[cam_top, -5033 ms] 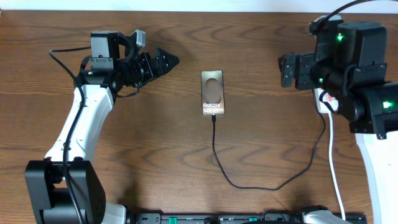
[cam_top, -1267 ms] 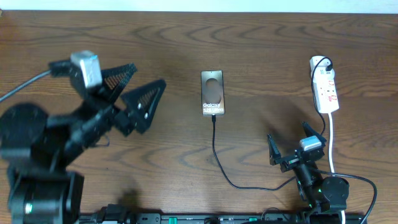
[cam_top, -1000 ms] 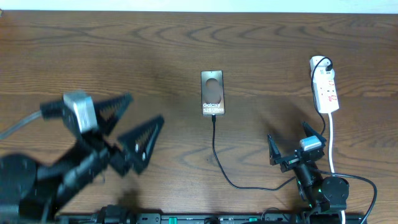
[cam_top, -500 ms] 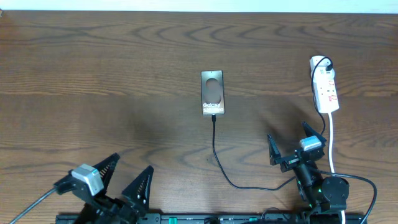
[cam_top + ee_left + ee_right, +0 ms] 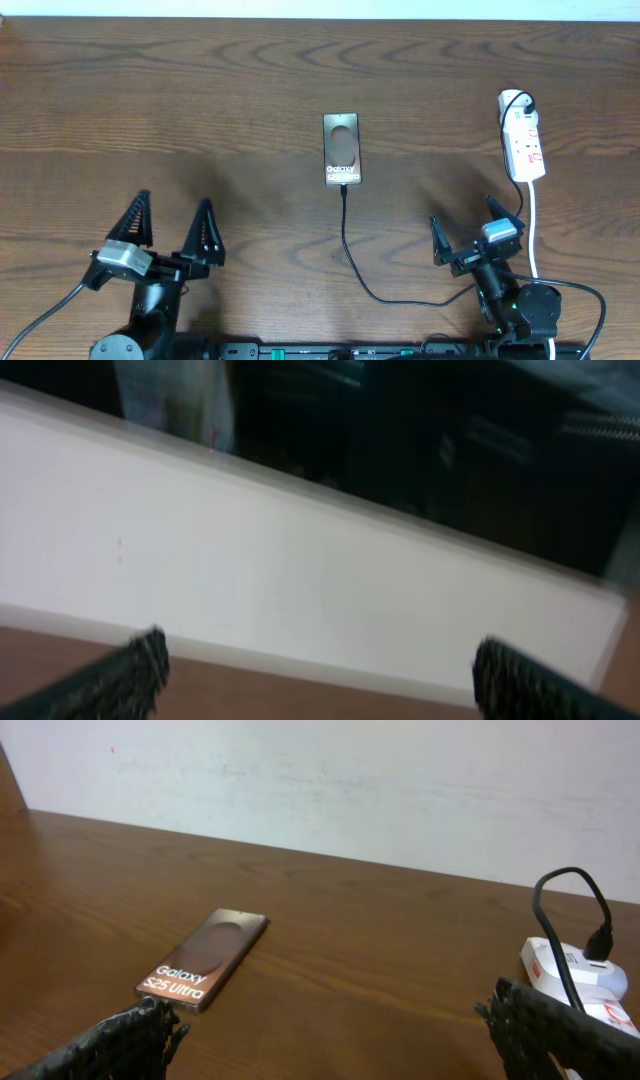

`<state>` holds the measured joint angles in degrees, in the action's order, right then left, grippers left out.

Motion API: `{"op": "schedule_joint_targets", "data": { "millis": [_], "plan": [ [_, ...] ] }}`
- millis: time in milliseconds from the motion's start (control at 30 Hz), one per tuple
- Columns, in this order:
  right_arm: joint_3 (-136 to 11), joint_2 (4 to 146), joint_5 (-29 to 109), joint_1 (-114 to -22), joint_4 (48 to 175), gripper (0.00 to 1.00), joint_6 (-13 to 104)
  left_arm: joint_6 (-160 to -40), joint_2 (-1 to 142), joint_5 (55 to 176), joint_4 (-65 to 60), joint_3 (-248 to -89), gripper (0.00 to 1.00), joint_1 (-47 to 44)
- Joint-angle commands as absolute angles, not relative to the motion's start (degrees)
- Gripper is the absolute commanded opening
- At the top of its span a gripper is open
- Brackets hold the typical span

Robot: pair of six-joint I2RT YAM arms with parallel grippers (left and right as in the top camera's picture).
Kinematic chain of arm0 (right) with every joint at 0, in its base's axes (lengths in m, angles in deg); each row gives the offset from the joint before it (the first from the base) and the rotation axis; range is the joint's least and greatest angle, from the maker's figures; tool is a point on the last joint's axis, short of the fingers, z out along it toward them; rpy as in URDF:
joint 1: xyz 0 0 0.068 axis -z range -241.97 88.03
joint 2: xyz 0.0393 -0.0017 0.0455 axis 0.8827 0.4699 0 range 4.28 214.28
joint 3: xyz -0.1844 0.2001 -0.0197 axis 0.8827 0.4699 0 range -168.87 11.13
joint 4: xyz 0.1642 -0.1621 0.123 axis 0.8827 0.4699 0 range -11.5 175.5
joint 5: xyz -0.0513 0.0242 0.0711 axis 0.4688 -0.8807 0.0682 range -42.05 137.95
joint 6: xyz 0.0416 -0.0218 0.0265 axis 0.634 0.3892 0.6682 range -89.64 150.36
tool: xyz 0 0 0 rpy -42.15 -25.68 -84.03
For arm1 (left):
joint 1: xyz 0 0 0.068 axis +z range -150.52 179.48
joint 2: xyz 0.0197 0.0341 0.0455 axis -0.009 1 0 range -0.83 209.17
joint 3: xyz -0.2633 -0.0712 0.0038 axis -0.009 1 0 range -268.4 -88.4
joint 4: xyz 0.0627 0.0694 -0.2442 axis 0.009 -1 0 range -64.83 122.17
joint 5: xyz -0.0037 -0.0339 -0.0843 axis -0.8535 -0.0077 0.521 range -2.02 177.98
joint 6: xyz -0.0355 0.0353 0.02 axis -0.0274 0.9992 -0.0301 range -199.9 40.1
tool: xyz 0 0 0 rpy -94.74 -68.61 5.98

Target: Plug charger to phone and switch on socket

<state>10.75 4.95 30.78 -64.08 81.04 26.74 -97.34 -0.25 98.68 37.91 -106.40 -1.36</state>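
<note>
My right gripper [image 5: 461, 210] sits at the lower right of the overhead frame, fingers spread apart with nothing between them, tips aimed toward the top of the picture. The phone [image 5: 341, 150] lies flat and face up near the middle of the table [image 5: 200, 90], up and to the left of that gripper and well apart from it. In my right wrist view the phone shows just beyond the finger at the lower left corner, its "Galaxy" lettering nearest me. The charger [image 5: 347, 250] meets the phone's lower short edge with its plug tip, drops straight down the frame, then curves right along the bottom toward my right gripper. Whether the tip is fully seated I cannot tell. The socket [image 5: 524, 140] lies lengthwise at the upper right, above and a little right of my right gripper, near it but not touching. Its white cord [image 5: 535, 250] trails down past the gripper's right side, and in the wrist view a black lead arches into the strip's far end. My left gripper [image 5: 172, 200] sits at the lower left, fingers also apart and holding nothing, well apart from the phone. Its wrist view is blurred, showing only two fingertips at the bottom corners against a pale wall [image 5: 300, 560]. Bare wood stretches between my left gripper and the phone and across the upper left. The table's far edge runs along the top of the overhead frame.
</note>
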Motion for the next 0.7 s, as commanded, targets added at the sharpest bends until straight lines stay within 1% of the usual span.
{"op": "schedule_joint_targets", "data": {
  "millis": [0,33,100,267,400,500,567,667],
  "plan": [
    [10.81,4.62,30.43,-63.89,81.31,0.99,26.00,-92.18,-0.73,94.76,49.03,-99.36,0.98,-1.23],
    [10.81,4.62,30.43,-63.89,81.31,0.99,26.00,-91.46,-0.73,94.76,52.22,-97.50,0.98,-1.23],
    [10.81,4.62,30.43,-63.89,81.31,0.99,26.00,-89.93,-0.73,94.76,54.82,-95.19,0.98,-1.23],
    [10.81,4.62,30.43,-63.89,81.31,0.99,26.00,-84.37,-0.73,94.74,55.22,-89.48,0.98,-1.23],
    [10.81,4.62,30.43,-63.89,81.31,0.99,26.00,-82.10,-0.73,94.74,47.44,-88.63,0.98,-1.18],
    [10.81,4.62,30.43,-63.89,81.31,0.99,26.00,-80.33,-0.73,94.72,38.58,-88.63,0.98,-1.18],
    [10.81,4.62,30.43,-63.89,81.31,0.99,26.00,-77.84,-0.73,94.72,30.58,-88.63,0.98,-1.18],
    [10.81,4.62,30.43,-63.89,81.31,0.99,26.00,-75.46,-0.75,94.04,28.57,-88.63,0.98,-1.18]
  ]
}}
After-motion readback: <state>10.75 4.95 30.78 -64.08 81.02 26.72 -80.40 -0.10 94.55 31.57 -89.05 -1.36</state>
